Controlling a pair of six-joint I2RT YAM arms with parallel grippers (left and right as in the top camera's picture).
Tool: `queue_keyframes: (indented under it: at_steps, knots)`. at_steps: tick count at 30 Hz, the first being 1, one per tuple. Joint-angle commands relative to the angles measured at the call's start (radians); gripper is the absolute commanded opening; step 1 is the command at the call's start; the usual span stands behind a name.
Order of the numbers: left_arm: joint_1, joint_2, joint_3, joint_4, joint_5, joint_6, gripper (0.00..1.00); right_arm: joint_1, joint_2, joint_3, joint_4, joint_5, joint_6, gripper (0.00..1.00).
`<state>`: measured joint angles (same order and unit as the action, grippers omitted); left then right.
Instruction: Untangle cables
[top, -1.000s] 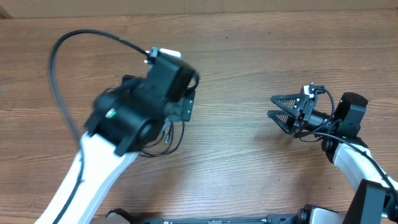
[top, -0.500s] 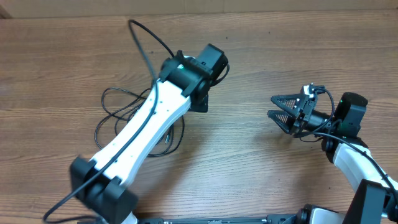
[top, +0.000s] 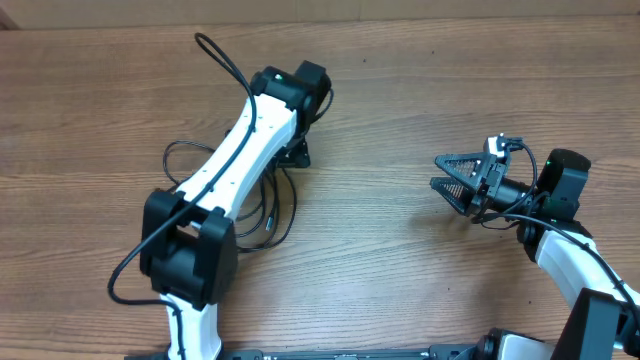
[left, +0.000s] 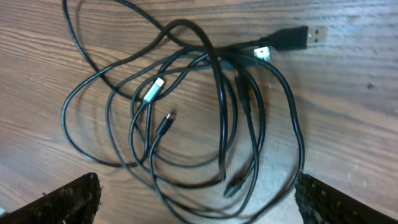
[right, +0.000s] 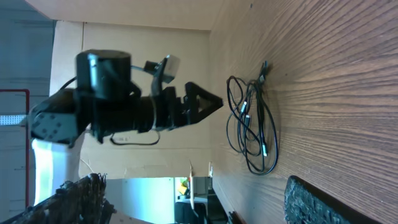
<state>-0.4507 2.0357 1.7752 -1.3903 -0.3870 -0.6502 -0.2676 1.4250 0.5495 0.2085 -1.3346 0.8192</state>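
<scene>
Fingers, left (left: 68, 198): I read the two pads spread wide at the bottom corners of the wrist view. The cords lie on the wood below them, so the left gripper (left: 196, 183) stands open and grips nothing. Fingers, right (top: 458, 158): likewise parted, with the right gripper (top: 435, 170) empty at the right side of the table and pointing toward the left. Item one, the table (top: 400, 90): a brown wood-grain top, seen in all three views. Item two, the left arm (top: 240, 150): white links with black joints, stretched from the near edge diagonally up to mid-table. Its wrist is over the tangle, and a thick black wire (top: 215, 55) loops off its upper end. Item three, the right arm (top: 560, 240): white and black, folded at the near right corner. Item four, the cables (left: 186, 106): thin black cords in one loose heap of overlapping loops, left of centre on the table. From overhead they are partly hidden under the left arm, and they lie well apart from the right gripper. Item five, a black USB plug (left: 289, 38) with a metal end, at the upper right edge of the heap. Item six, a white-tipped plug (left: 152, 92) inside the loops, and near it a small dark plug (left: 166, 121).
</scene>
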Motion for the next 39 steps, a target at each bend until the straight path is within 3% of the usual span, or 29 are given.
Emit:
queue_keyframes:
  at_steps: [1, 8, 10, 14, 26, 39]
  knots:
    - [-0.001, 0.055, 0.006, 0.012, 0.021, -0.019, 1.0, -0.002, -0.002, 0.006, 0.002, -0.005, -0.018, 0.91]
    - [-0.001, 0.172, 0.006, 0.042, 0.023, -0.05, 0.99, -0.002, -0.002, 0.006, 0.002, -0.005, -0.018, 0.91]
    - [-0.001, 0.193, 0.006, 0.04, 0.023, -0.062, 0.79, -0.002, -0.002, 0.006, 0.002, -0.003, -0.018, 0.91]
    - [0.002, 0.208, 0.006, 0.042, 0.022, -0.092, 0.05, -0.002, -0.002, 0.006, 0.002, -0.002, -0.018, 0.91]
    - [0.007, 0.157, 0.008, 0.033, 0.029, -0.105, 0.05, -0.002, -0.002, 0.006, 0.002, 0.009, -0.018, 0.91]
    - [0.012, -0.336, 0.209, 0.039, 0.151, -0.104, 0.05, -0.002, -0.002, 0.006, -0.003, -0.005, -0.046, 0.91]
